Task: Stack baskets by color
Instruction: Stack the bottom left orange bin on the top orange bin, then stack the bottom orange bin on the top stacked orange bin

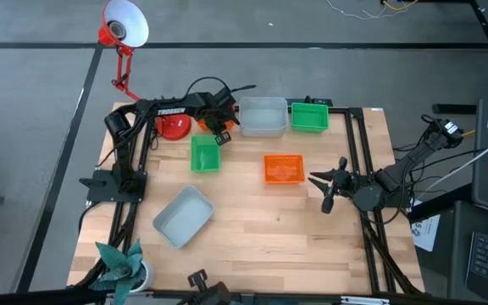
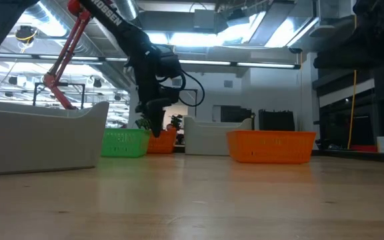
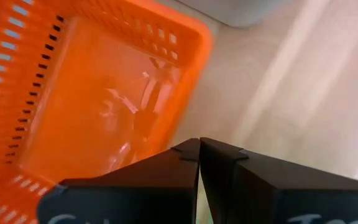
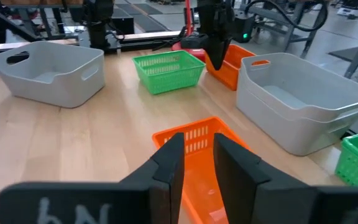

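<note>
1. We are finding the left gripper [image 3: 199,144] closed at the rim of an orange mesh plastic basket [image 3: 73,93], just beside the large pale grey translucent basket [image 1: 263,116].
2. We are seeing the right gripper [image 4: 196,152], fingers parted and empty, hovering beside a second orange mesh basket [image 1: 283,169] near that grey basket.

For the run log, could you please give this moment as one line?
left gripper: shut on orange basket rim, near edge | right gripper: open, hovering beside second orange basket | stacking: not yet
</note>
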`<move>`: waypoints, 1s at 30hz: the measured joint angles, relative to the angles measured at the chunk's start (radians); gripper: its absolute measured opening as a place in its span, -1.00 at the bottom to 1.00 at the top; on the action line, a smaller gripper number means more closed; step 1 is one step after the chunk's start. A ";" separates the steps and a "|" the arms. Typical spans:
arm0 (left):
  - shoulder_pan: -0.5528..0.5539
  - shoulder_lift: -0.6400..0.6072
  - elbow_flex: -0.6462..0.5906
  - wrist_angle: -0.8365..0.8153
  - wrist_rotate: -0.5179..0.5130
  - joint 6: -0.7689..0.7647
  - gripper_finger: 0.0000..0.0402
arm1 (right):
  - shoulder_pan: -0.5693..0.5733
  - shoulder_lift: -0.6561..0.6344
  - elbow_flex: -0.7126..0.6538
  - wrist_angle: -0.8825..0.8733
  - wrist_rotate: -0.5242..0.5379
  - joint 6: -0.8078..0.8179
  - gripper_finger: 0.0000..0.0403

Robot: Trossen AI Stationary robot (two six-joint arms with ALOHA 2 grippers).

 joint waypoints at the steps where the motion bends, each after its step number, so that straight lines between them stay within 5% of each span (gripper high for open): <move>1: -0.009 -0.009 0.000 -0.014 -0.002 -0.001 -0.99 | 0.000 0.000 0.000 0.000 -0.006 0.000 -0.57; 6: -0.075 -0.086 0.001 -0.061 -0.010 -0.057 -0.98 | 0.000 0.000 0.000 -0.002 -0.021 -0.001 -0.57; 8: -0.110 -0.135 0.001 -0.026 0.066 -0.086 -0.98 | 0.000 0.000 0.000 -0.003 -0.021 -0.004 -0.57; 13: -0.258 -0.166 0.003 0.274 0.226 -0.130 -0.99 | 0.000 0.000 0.000 -0.003 -0.017 -0.025 -0.57; 22: -0.457 -0.068 0.001 0.504 0.217 -0.170 -0.59 | 0.000 -0.053 0.146 0.005 0.441 -0.208 -0.57; 27: -0.517 0.058 0.018 0.701 0.122 -0.265 -0.39 | 0.000 -0.073 0.271 0.006 0.470 -0.348 -0.57; 30: -0.525 0.135 0.088 0.652 0.138 -0.269 -0.36 | 0.000 -0.073 0.326 0.006 0.470 -0.421 -0.57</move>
